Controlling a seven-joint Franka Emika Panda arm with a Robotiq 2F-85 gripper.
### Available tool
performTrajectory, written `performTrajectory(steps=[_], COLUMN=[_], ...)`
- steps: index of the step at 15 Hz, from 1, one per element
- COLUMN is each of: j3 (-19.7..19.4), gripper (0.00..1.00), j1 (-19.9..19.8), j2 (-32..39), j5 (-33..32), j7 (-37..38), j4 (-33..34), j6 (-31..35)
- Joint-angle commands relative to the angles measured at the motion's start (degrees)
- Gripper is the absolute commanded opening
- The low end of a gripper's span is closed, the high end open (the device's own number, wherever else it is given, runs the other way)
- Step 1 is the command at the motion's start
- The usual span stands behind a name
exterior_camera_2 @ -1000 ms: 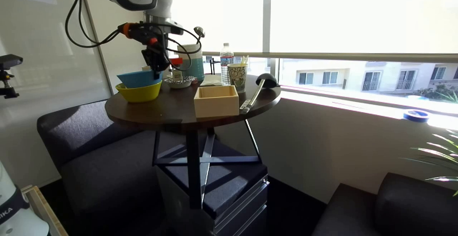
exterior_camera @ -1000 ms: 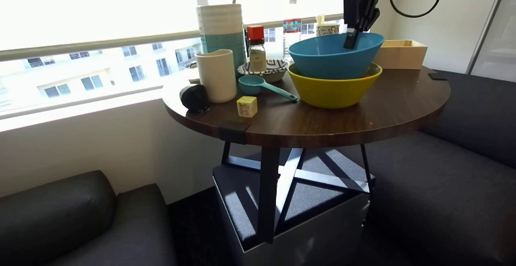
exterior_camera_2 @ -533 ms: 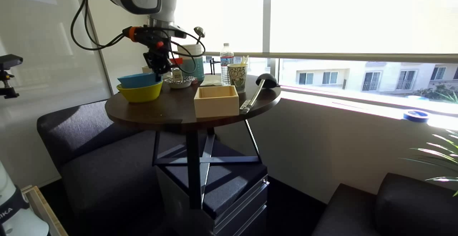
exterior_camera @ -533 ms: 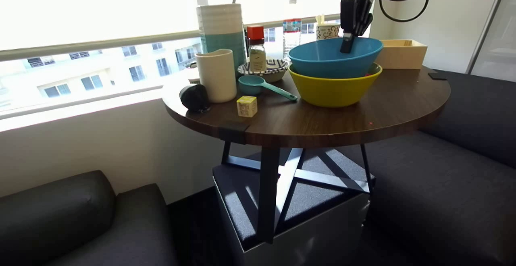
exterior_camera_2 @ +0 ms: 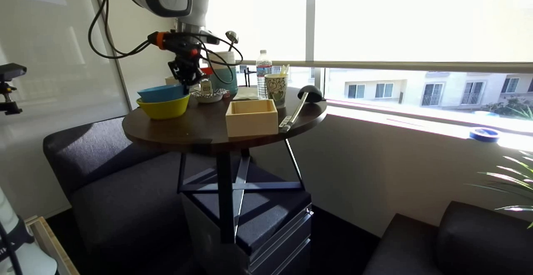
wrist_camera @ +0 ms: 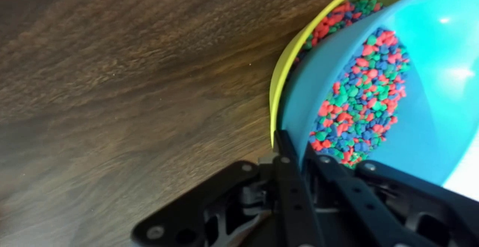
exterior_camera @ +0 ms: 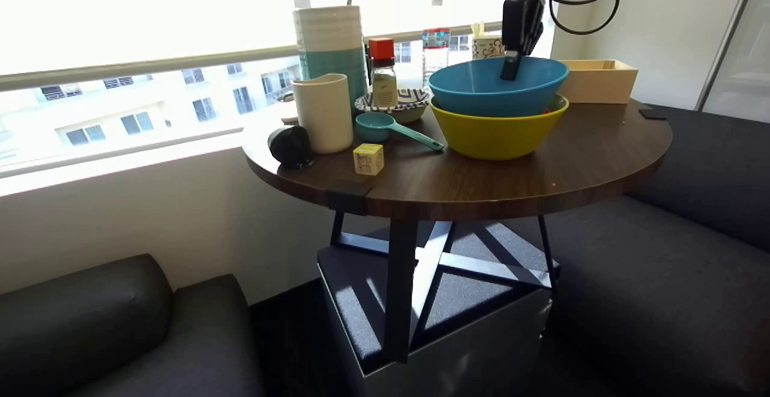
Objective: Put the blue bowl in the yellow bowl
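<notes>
A round, dark wood-grain counter [exterior_camera: 457,183] carries the yellow bowl [exterior_camera: 496,139], which stands upright. The blue bowl [exterior_camera: 499,100], tilted, has its lower part inside the yellow bowl and its rim above. The black two-fingered tool [wrist_camera: 297,145] pinches the blue bowl's rim, one finger on either side of the wall. A teal measuring scoop [exterior_camera: 374,127] lies near the yellow bowl. Red, green and blue gravel [wrist_camera: 361,101] lies in both bowls.

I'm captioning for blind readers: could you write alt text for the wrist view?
Black fingers grip the rim of a tilted blue bowl that is partly inside a yellow bowl; both hold small red, green and blue pieces. Brown wooden tabletop fills the left.
</notes>
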Motion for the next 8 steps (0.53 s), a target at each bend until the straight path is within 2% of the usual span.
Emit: performTrajectory(steps=[1, 2, 3, 4, 5, 8], j3=[0.3, 0.3, 0.4, 0.4, 0.5, 0.6], gripper=[0.01, 0.01, 0.07, 0.32, 0.32, 0.51], j1=[0.1, 0.0, -0.1, -0.1, -0.2, -0.3], j2=[2.6, 3.0, 3.2, 3.4, 3.3, 2.2], j5=[1.2, 1.0, 0.9, 0.9, 0.6, 0.2], j7=[-2.1, -2.5, -2.6, -3.0, -2.6, -2.3], j4=[3.6, 4.1, 4.5, 4.7, 4.8, 4.3], j6=[-2.4, -2.9, -3.2, -3.5, -3.1, -2.1])
